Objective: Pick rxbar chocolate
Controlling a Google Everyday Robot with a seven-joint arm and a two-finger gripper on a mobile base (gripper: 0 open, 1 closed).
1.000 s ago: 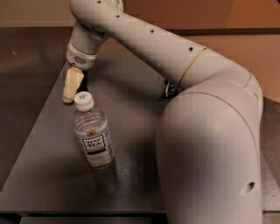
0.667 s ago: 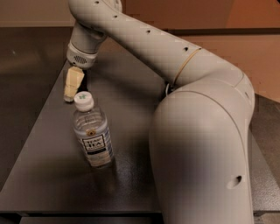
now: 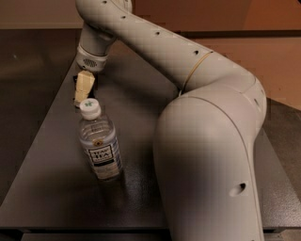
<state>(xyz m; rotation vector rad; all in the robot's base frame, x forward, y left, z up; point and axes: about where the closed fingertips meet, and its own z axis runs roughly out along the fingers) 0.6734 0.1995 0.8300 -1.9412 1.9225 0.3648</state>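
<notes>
The end effector hovers just beyond bottle; rxbar chocolate indiscernible.

A tan wall is glowing warmly behind a dark table on dark floor, the gripper hanging over the table's far left edge.

The claw hangs at the far left of the worktop, just beyond the bottle, whose cap covers its tip. A dark shape peeks out at the claw's left side, too little of it showing to tell what it is. The arm hides much of the worktop's right half and is cut off by the top and bottom edges. The worktop's near edge is in view. The small print on the bottle's label is too small to read
</notes>
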